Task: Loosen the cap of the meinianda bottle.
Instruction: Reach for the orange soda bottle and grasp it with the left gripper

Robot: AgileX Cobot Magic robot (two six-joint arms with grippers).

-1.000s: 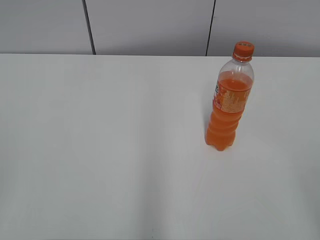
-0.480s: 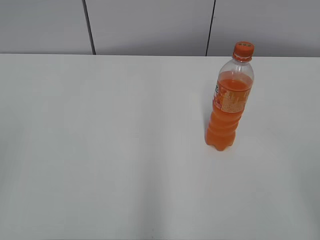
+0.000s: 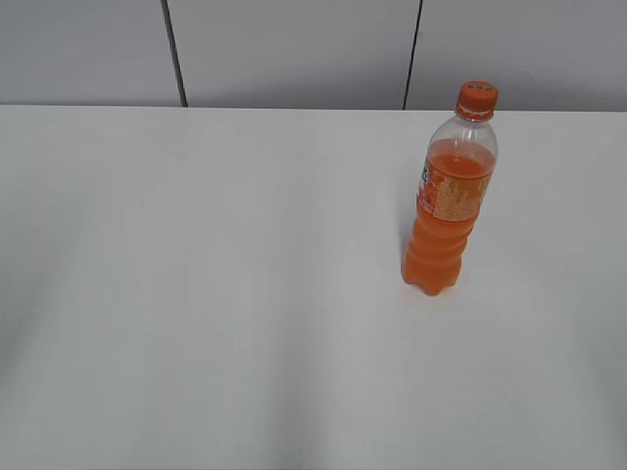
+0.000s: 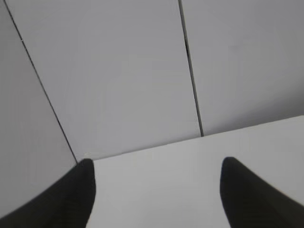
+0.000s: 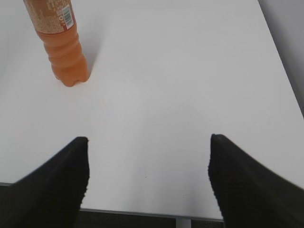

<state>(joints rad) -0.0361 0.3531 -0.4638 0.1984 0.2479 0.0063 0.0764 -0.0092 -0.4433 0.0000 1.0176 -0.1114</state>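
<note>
The meinianda bottle [image 3: 446, 211] stands upright on the white table [image 3: 216, 294], right of centre, with its orange cap [image 3: 477, 98] on top. Its lower body and label also show in the right wrist view [image 5: 61, 42], top left; the cap is cut off there. My right gripper [image 5: 149, 145] is open and empty above the table's near edge, well short and right of the bottle. My left gripper [image 4: 156, 166] is open and empty high up, well short of the table's far part, facing the wall. Neither gripper shows in the exterior view.
Grey wall panels [image 3: 294, 49] with dark seams stand behind the table's back edge. The table's near edge [image 5: 142, 211] and right edge [image 5: 280, 80] show in the right wrist view.
</note>
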